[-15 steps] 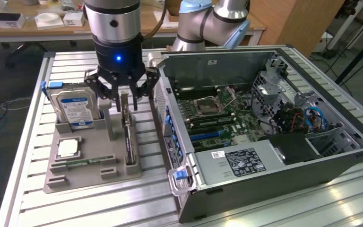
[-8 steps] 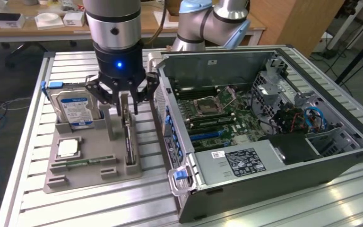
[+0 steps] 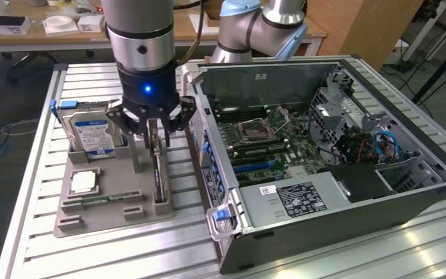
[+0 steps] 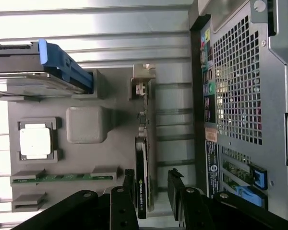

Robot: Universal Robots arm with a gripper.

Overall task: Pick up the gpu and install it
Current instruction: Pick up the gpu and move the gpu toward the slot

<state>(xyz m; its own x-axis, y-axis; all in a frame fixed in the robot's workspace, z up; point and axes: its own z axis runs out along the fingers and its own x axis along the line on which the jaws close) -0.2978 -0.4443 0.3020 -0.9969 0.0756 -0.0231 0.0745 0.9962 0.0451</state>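
The gpu (image 3: 159,177) is a thin dark card standing on edge in a slot of the grey holder tray (image 3: 122,224), next to the open computer case (image 3: 324,168). My gripper (image 3: 157,136) hangs right over the card's far end, open, one finger on each side of its top edge. In the wrist view the gpu (image 4: 142,158) runs edge-on, with its silvery bracket (image 4: 143,79) at the far end. There the gripper (image 4: 152,188) straddles the card, which sits nearer one finger; I see no grip on it.
On the tray are also a silver hard drive (image 3: 91,131) with a blue clip, a processor (image 3: 83,182) and a green memory stick (image 3: 103,199). The case's motherboard (image 3: 273,145) lies exposed. The slatted metal table (image 3: 91,256) ends close to the tray on the exterior view's left.
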